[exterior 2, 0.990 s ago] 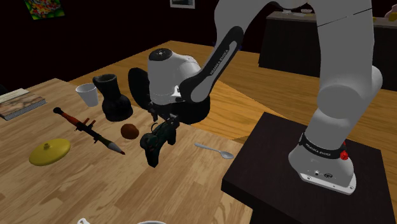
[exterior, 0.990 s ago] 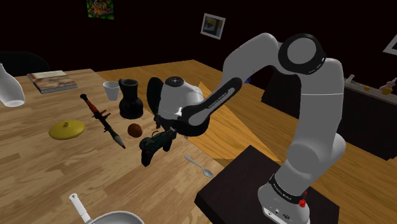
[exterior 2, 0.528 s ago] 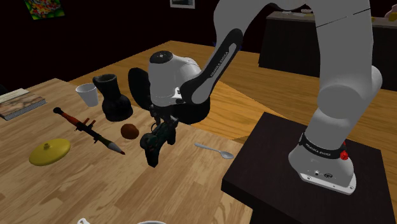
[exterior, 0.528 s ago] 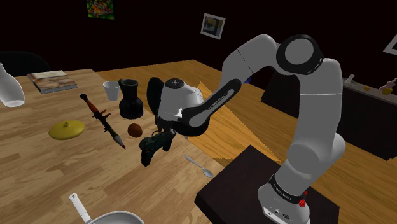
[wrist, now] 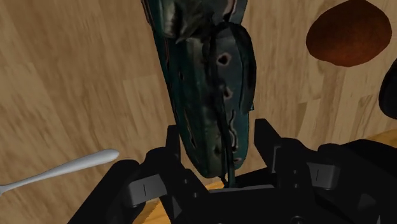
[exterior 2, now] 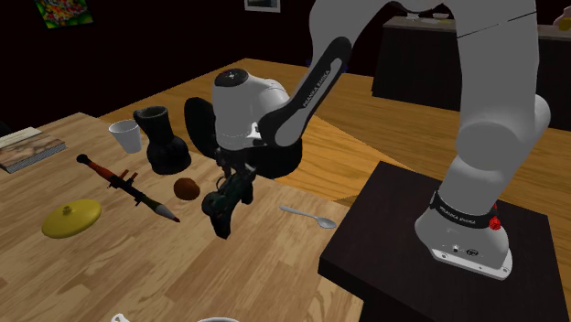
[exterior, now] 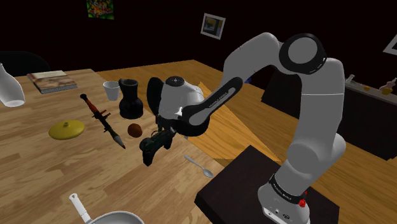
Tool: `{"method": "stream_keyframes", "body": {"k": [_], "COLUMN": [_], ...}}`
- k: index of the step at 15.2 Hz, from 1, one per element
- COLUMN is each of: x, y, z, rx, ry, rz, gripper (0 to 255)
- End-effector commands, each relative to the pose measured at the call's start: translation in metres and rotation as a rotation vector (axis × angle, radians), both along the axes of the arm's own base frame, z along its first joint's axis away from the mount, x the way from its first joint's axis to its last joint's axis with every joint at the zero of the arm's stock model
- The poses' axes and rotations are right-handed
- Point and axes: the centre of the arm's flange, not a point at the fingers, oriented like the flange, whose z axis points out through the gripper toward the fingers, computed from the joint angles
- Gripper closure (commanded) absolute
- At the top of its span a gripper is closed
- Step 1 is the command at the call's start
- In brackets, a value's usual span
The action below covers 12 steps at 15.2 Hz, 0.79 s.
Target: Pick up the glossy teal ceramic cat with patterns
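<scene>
The gripper points down over the wooden counter, its fingers open on either side of the dark teal cat at the figure's upper end, not yet gripping it. The cat is below the gripper, with its lower end at or close to the counter; contact with the surface cannot be determined. In the shoulder view, a brown round object lies just left of the cat, a white spoon lies near on its right, and a black vase stands farther back.
</scene>
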Motion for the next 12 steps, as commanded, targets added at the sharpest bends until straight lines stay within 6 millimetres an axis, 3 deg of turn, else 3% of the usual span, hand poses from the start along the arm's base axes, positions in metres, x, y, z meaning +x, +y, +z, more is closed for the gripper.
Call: {"method": "stream_keyframes", "body": {"k": [1,12], "x": [0.001,0.001], "y": [0.001,0.001], "z": [0.011,0.069], "rx": [0.000,0.000], "ry": [0.000,0.000], "rz": [0.000,0.000], "gripper": [255,255]}}
